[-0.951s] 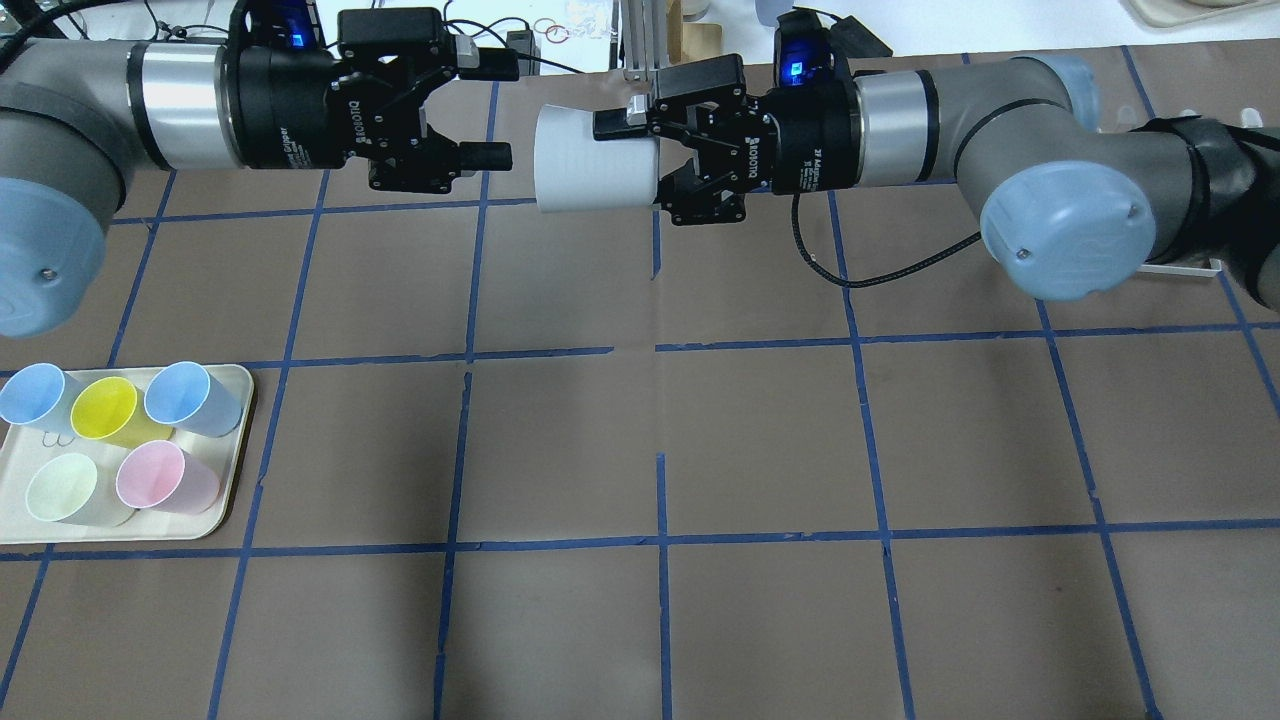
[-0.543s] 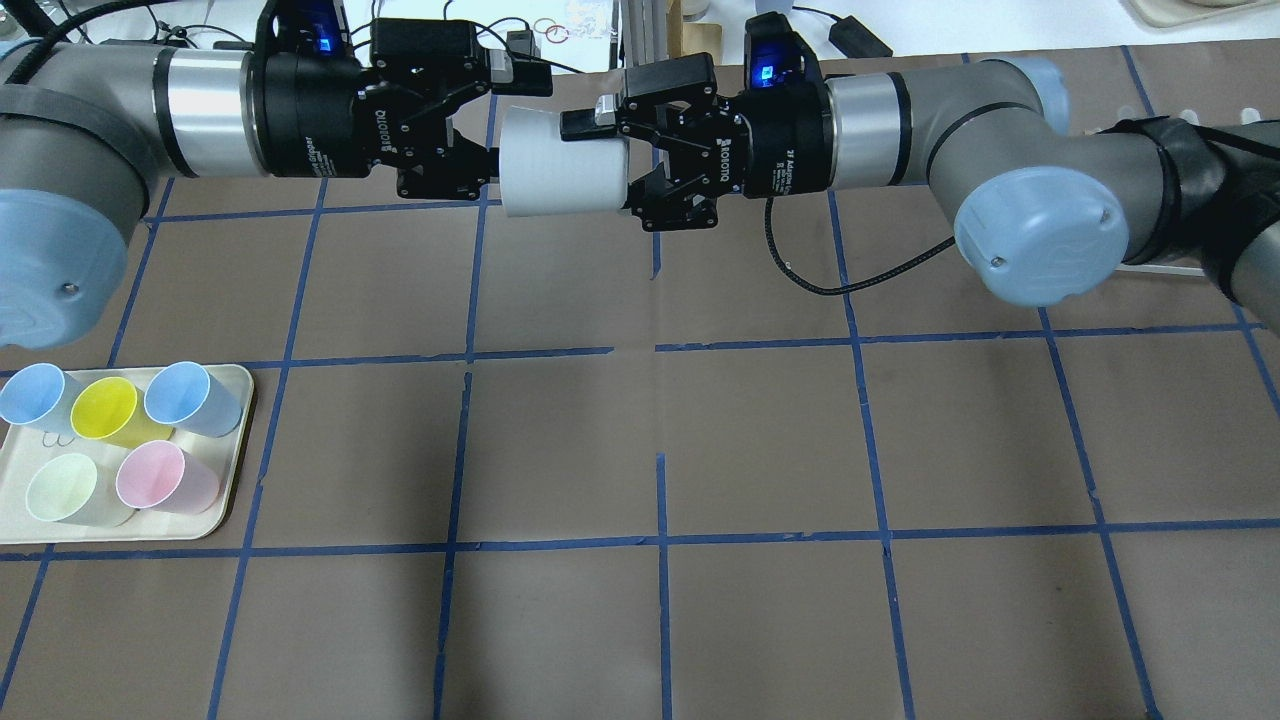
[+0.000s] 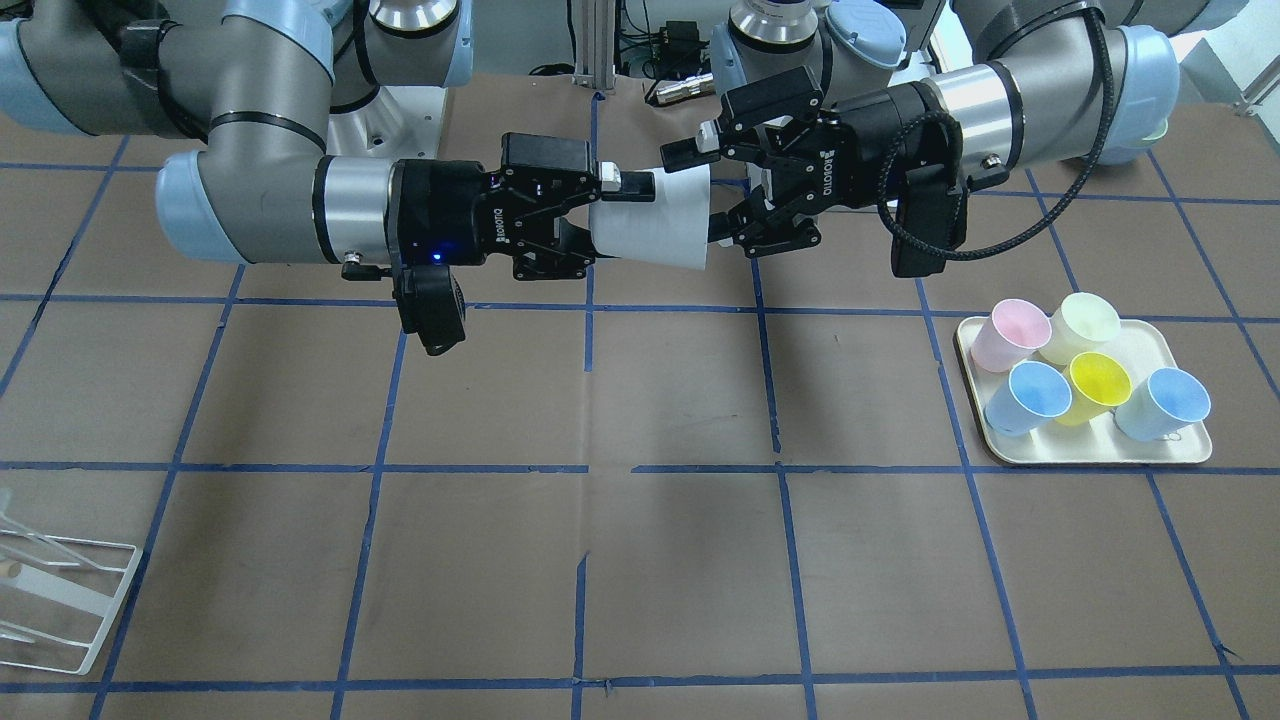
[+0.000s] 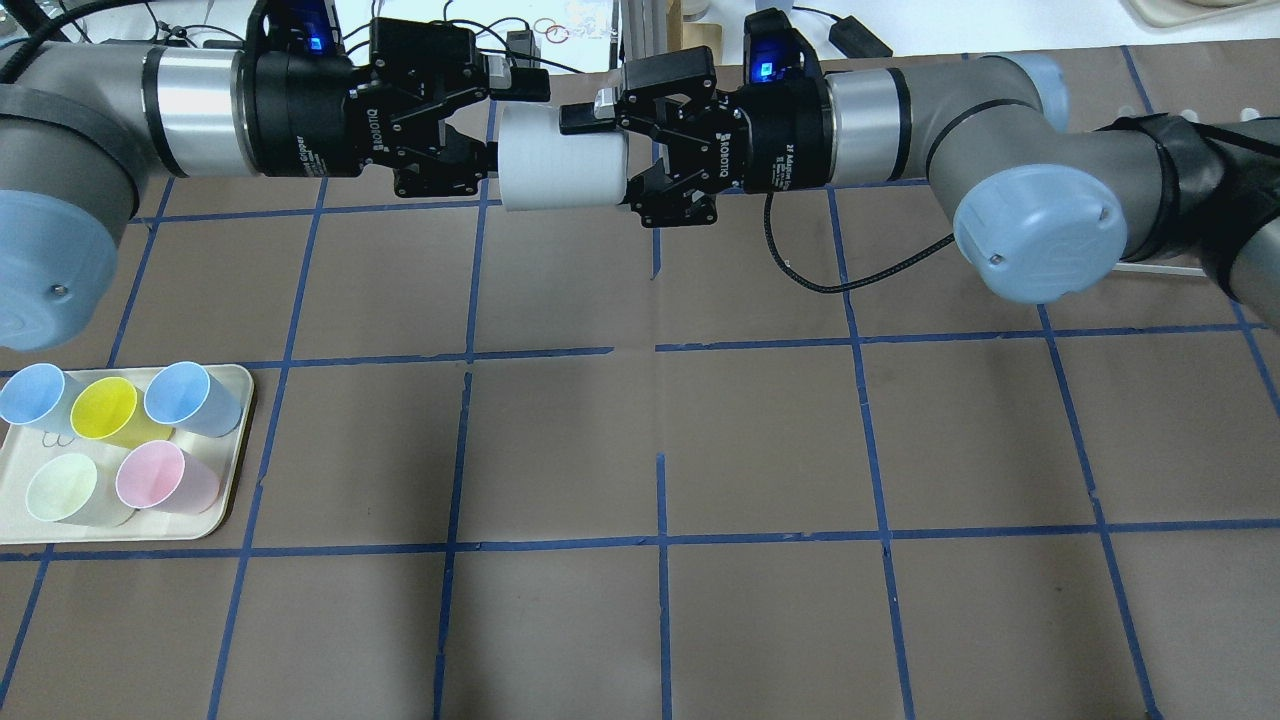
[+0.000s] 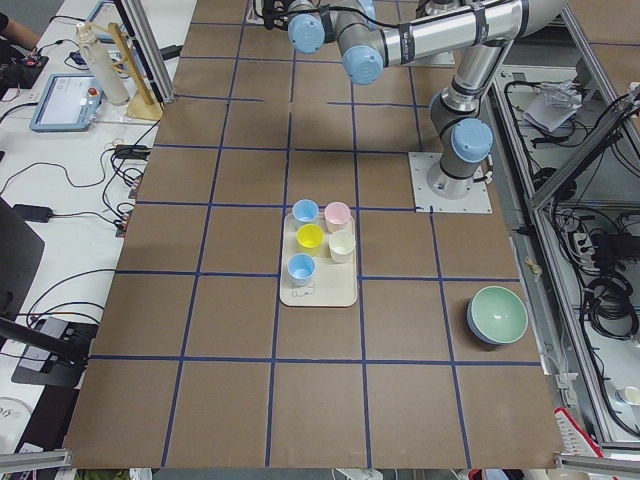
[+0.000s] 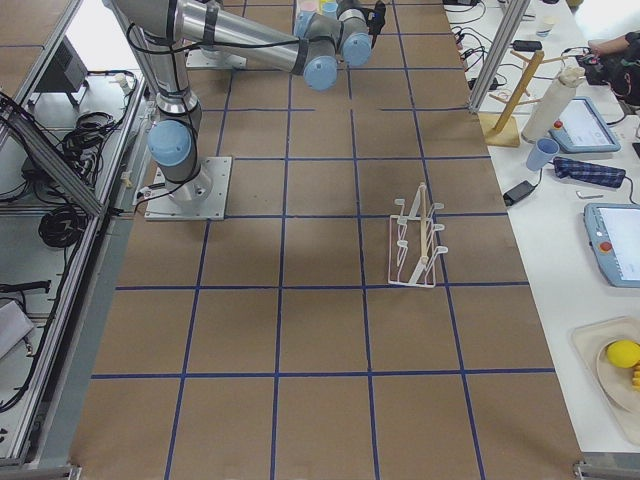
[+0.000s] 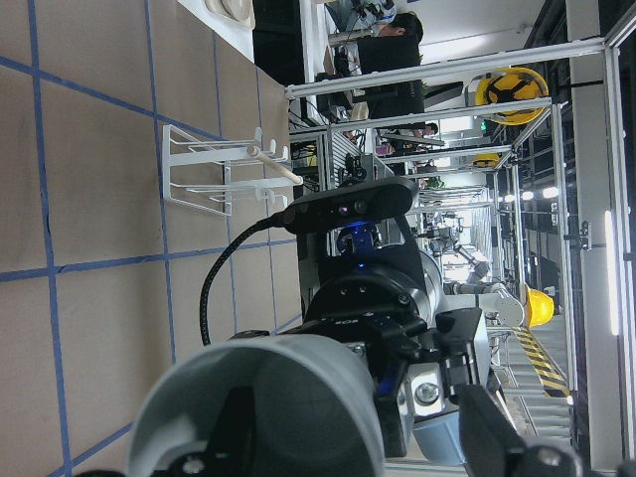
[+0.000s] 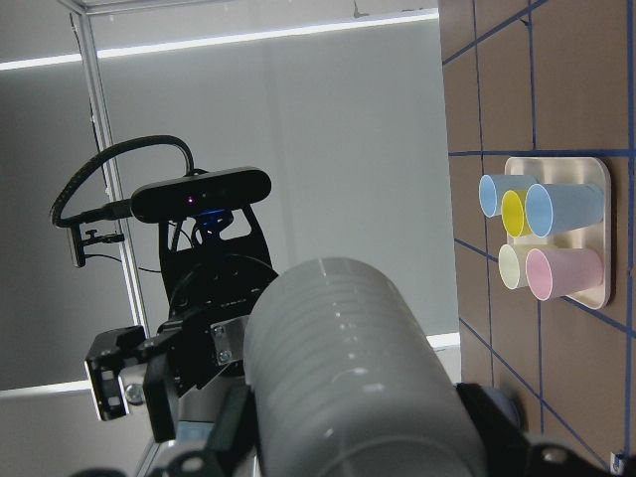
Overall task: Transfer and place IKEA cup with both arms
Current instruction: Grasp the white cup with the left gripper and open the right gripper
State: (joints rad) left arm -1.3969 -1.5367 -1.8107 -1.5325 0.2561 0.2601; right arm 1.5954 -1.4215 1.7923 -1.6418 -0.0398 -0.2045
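The IKEA cup (image 4: 555,160), a plain pale grey tumbler, hangs sideways above the far middle of the table. My right gripper (image 4: 610,160) is shut on its narrow base end. My left gripper (image 4: 505,125) is open at the cup's wide mouth, with one finger over the cup's outside and the other at the rim. In the front-facing view the cup (image 3: 660,225) sits between the right gripper (image 3: 605,225) and the left gripper (image 3: 705,190). The left wrist view looks into the cup's mouth (image 7: 288,397). The right wrist view shows its side (image 8: 348,368).
A cream tray (image 4: 245,400) at the near left holds two light-blue cups, a yellow, a pink and a pale green-cream one. A white wire rack (image 3: 60,590) stands on my right side. A green bowl (image 5: 497,315) sits beyond the tray.
Both arms have moved towards each other. The cup's mouth has reached the left gripper's open fingers. The right gripper has kept its hold on the cup.
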